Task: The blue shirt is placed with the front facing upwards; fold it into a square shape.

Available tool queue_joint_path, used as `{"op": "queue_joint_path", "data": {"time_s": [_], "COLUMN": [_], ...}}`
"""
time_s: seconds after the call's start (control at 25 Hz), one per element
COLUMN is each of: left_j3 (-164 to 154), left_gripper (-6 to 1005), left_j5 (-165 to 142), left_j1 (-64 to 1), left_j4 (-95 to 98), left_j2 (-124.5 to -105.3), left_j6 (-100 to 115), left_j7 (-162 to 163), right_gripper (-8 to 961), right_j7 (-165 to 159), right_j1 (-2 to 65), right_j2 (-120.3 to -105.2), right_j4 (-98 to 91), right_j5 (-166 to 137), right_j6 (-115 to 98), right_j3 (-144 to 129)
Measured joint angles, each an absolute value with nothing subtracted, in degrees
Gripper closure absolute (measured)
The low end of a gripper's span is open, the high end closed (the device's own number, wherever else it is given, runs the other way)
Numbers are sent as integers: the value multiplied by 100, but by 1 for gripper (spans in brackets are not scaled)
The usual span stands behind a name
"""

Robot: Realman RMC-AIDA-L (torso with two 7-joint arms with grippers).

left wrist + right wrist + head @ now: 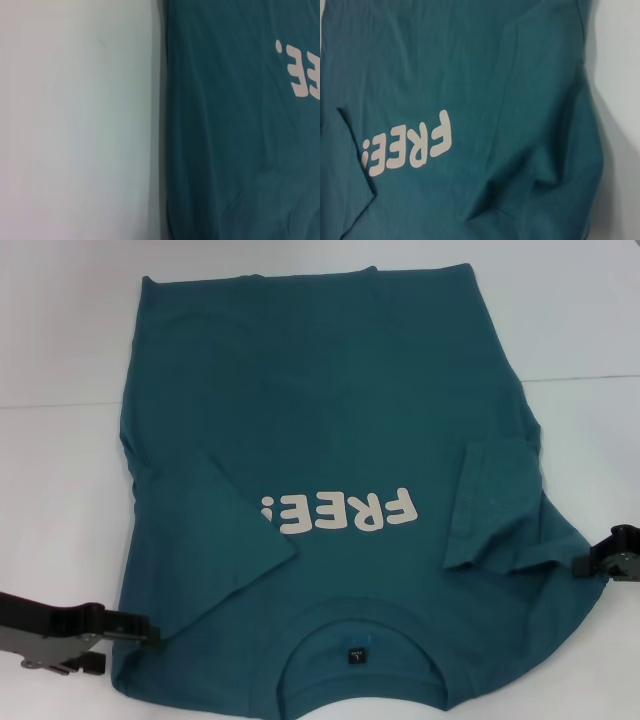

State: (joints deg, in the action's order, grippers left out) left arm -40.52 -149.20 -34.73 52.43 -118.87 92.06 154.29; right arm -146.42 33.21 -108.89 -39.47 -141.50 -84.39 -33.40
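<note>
The blue shirt [330,420] lies flat on the white table, front up, with its round neckline [360,680] nearest me and the cream "FREE!" lettering [340,512] across the chest. Both short sleeves are folded inward onto the body, one on the left [215,530] and one on the right [495,500]. My left gripper [148,630] sits low at the shirt's near left shoulder edge. My right gripper [590,563] is at the shirt's right edge, beside the folded sleeve. The wrist views show only the shirt [235,140] [470,75], its lettering [410,147] and the table.
The white table [60,340] surrounds the shirt on the left, the right and at the far side. Bare table [75,125] lies beside the shirt's left edge, and a strip of table [620,100] lies past its right edge.
</note>
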Motion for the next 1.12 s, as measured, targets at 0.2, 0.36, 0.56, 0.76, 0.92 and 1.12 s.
{"op": "queue_joint_path", "data": {"time_s": [0.2,0.36,0.56,0.76,0.92,1.12], "left_j3": [-4052,-4052,-4052,-4052,-4066,-4330], "left_gripper": [83,83,83,84,131,210], "left_j5": [-14926,-14926,-14926,-14989,-15082,-15241], "left_j1": [-3513,-3551,-3570,-3599,-3610,-3622], "left_j4": [5144,5105,5105,5066,5036,5024], "left_j2": [-11891,-11892,-11886,-11882,-11879,-11920], "left_j6": [9180,9177,9175,9169,9160,9053], "left_j7": [15432,15434,15450,15485,15510,15523], "right_gripper": [917,917,918,918,918,918], "right_j7": [-14610,-14590,-14587,-14576,-14572,-14572], "right_j1": [3314,3313,3313,3313,3313,3313], "right_j2": [-10889,-10890,-10889,-10889,-10888,-10882], "right_j4": [-3946,-3946,-3946,-3946,-3946,-3946], "right_j5": [-14150,-14150,-14150,-14149,-14116,-14101], "right_j6": [-8461,-8474,-8475,-8482,-8482,-8482], "right_j3": [-3299,-3263,-3261,-3260,-3260,-3260]}}
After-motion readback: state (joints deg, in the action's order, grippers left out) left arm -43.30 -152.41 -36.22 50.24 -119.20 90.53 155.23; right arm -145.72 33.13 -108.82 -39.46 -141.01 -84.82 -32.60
